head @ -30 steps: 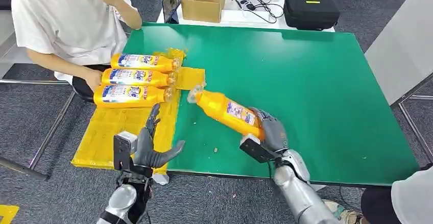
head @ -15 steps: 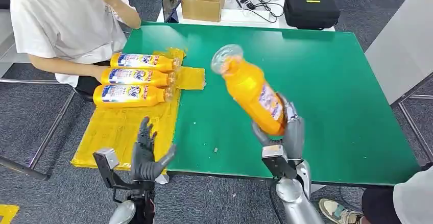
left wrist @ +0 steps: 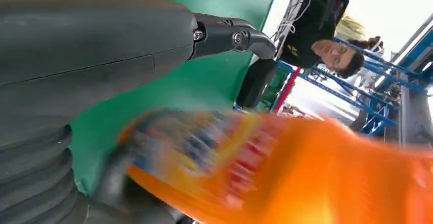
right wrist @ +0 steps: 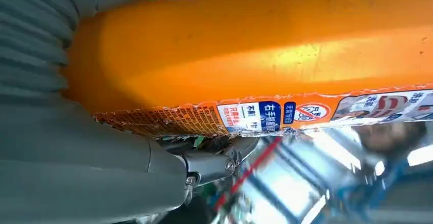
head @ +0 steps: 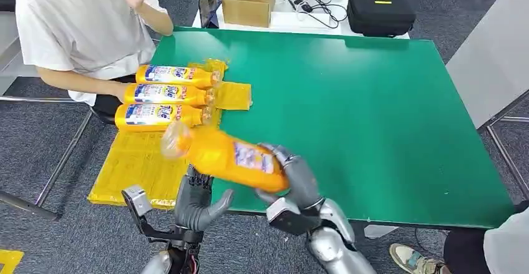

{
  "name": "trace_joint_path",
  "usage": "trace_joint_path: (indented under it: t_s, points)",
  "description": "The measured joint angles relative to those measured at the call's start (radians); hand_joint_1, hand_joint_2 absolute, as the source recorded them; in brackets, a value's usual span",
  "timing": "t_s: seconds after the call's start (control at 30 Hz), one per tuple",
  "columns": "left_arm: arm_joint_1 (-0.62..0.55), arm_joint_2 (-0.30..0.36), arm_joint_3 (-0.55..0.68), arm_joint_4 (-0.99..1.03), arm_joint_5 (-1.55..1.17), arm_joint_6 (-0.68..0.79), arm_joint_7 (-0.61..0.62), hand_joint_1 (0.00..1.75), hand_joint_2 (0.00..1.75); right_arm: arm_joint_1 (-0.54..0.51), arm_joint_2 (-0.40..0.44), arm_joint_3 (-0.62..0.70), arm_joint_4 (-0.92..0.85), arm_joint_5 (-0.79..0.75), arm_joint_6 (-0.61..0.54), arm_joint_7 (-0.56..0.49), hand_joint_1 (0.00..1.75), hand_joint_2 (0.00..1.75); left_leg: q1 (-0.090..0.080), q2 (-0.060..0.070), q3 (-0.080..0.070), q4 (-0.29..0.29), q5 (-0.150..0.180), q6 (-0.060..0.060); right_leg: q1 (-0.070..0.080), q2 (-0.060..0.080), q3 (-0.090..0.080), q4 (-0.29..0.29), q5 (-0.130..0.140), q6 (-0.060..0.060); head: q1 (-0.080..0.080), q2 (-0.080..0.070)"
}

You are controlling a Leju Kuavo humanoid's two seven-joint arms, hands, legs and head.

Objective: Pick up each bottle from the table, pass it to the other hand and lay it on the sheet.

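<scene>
- Green table (head: 374, 112) fills the middle of the robot's head view, with grey carpet around it and a person in a white shirt (head: 75, 24) seated at its far left corner.
- An orange bottle (head: 224, 155) is in the air above the table's near edge, lying roughly level, its clear cap end toward the yellow sheet.
- Right hand (head: 293, 177) grips this bottle around its base end; the right wrist view shows the thumb and fingers wrapped against the orange body (right wrist: 255, 45) and its label.
- Left hand (head: 198, 202) sits just under the bottle's middle, palm up with fingers spread wide and nothing in it yet. Whether it touches the bottle cannot be told; the left wrist view shows the bottle (left wrist: 286, 168) as a close orange blur.
- Yellow sheet (head: 134, 161) lies along the table's left side, its near half bare.
- Three bottles (head: 163, 94) already lie side by side on the sheet's far half, caps toward the table's centre.
- Judging by this, three placements are done and the fourth is at the hand-over step: the left hand has yet to take the bottle and lay it on the sheet beside the nearest bottle.
- Beyond the table's far edge are a cardboard box (head: 248, 5) and a black case (head: 379, 13).
</scene>
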Motion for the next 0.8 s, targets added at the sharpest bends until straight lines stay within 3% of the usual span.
trace_joint_path:
  t_s: [0.3,0.73,0.77,0.8]
  points:
    - [0.005,-0.002,-0.002,-0.07,-0.04,0.008,-0.005,0.0,1.75,-0.05,0.046,0.101,0.217,0.016,-0.002,0.017,1.75,1.75,0.0,0.0,0.0,0.0,0.0,0.0,0.0,0.0,0.0,0.0,0.0,0.0,0.0,0.0]
    - [-0.02,-0.002,0.003,-0.055,-0.033,-0.013,0.048,0.0,1.75,-0.074,0.069,0.13,0.267,0.001,0.009,0.011,1.75,1.75,0.0,0.0,0.0,0.0,0.0,0.0,0.0,0.0,0.0,0.0,0.0,0.0,0.0,0.0]
    - [-0.023,-0.002,0.003,-0.048,-0.031,-0.019,0.052,0.1,1.75,-0.074,0.069,0.13,0.267,-0.005,0.009,0.01,1.75,1.75,0.0,0.0,0.0,0.0,0.0,0.0,0.0,0.0,-0.001,0.0,0.0,0.0,0.001,0.0]
    - [-0.027,-0.002,0.003,-0.04,-0.031,-0.021,0.053,0.91,1.75,-0.074,0.069,0.13,0.267,-0.009,0.009,0.01,1.75,1.75,0.0,0.0,0.0,0.0,0.0,0.0,0.0,0.0,-0.001,0.0,0.0,0.0,0.0,0.0]
